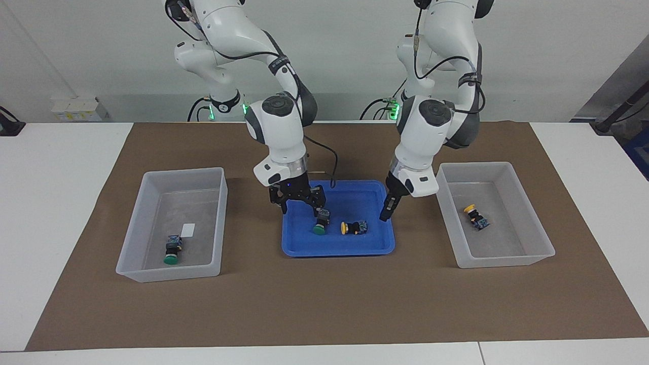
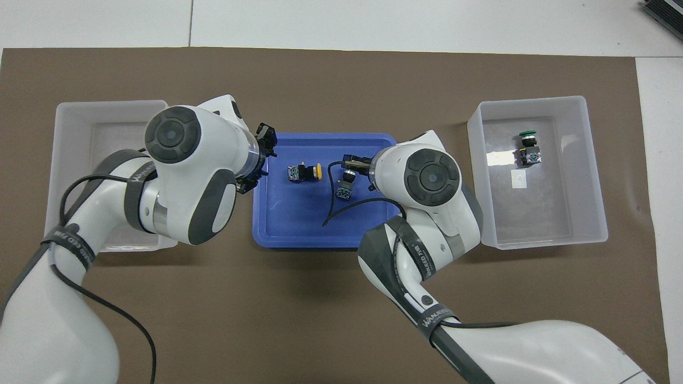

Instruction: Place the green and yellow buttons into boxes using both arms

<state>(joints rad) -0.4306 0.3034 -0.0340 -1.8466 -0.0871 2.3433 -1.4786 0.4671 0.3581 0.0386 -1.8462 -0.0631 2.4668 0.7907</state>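
Plainly, facing view: right hand [image 1: 302, 205] apart over blue tray [image 1: 355, 249]; overhead hides it; left hand [image 1: 385, 215] unclear.

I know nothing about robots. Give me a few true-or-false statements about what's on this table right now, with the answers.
1. The blue tray holds two buttons. True: the tray's green button and the tray's yellow button.
2. Both boxes are empty. False: the right-end box holds the boxed green button, and the left-end box holds the boxed yellow button.
3. The right tool hangs open over the blue tray. True.
4. One arm grips a yellow button. False: the left tool carries no button, and both yellow buttons lie loose.
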